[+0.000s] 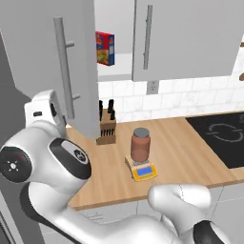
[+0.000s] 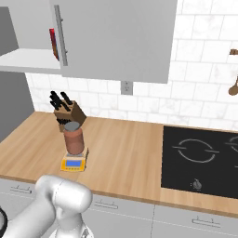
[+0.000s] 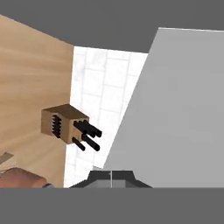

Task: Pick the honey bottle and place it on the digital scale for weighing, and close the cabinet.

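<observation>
Gripper: can't tell how far open. In the hand view the fingertips aren't resolvable, just a dark bit of the hand at the bottom edge, sitting right up against the flat grey face of the open cabinet door (image 3: 175, 109); contact not confirmable, nothing visibly held. In the left base view the hand end of the arm sits beside that door's (image 1: 52, 62) lower left edge, near its long vertical bar handle (image 1: 64, 66). Honey bottle (image 1: 140, 145) is upright on the digital scale (image 1: 143, 170), long axis vertical, grey lid up, centred on the weighing plate; the right base view agrees: bottle (image 2: 74, 138) on scale (image 2: 74, 162), blue display facing the counter's front edge. Scale lies flat on the wooden counter (image 1: 190, 152), just in front and to the right of the knife block (image 1: 106, 127), apart from it. Cabinet: left door swung out wide, right door (image 1: 186, 38) shut; white shelf (image 1: 116, 64) exposed with a red and blue cereal box (image 1: 105, 47) standing on it. Black cooktop (image 2: 200, 158) well to the right of the scale.
</observation>
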Controlling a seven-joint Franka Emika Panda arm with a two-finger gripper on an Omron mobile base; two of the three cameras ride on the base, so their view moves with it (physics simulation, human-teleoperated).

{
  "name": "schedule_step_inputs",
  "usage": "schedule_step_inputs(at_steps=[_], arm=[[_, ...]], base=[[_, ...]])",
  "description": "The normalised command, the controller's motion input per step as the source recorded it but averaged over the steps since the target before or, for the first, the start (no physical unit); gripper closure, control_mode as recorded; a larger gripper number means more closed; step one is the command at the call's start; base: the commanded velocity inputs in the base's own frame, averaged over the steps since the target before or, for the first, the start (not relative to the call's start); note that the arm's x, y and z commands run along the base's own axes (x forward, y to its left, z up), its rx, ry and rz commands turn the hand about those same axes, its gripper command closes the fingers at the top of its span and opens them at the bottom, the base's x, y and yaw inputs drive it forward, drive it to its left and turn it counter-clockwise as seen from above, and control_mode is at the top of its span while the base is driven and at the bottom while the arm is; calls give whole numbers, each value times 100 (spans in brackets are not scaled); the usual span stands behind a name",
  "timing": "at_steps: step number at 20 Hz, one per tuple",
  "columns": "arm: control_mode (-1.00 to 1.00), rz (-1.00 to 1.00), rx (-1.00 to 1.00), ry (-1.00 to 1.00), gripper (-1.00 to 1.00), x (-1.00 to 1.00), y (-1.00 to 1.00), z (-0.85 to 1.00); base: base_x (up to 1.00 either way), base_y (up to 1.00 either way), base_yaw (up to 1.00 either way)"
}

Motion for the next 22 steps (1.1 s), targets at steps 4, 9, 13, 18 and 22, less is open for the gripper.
schedule_step_inputs(at_steps=[4, 9, 13, 18, 22], arm=[[-100, -4, 0, -12, 100, 86, -76, 0], [-100, -2, 0, -12, 100, 99, -56, 8], [-100, 0, 1, -9, 100, 100, -39, 10], [-100, 0, 0, -6, 100, 99, -25, 0], [-100, 0, 0, -5, 100, 100, -22, 2]], base=[[0, 0, 0], [0, 0, 0], [0, 0, 0], [0, 0, 0], [0, 0, 0]])
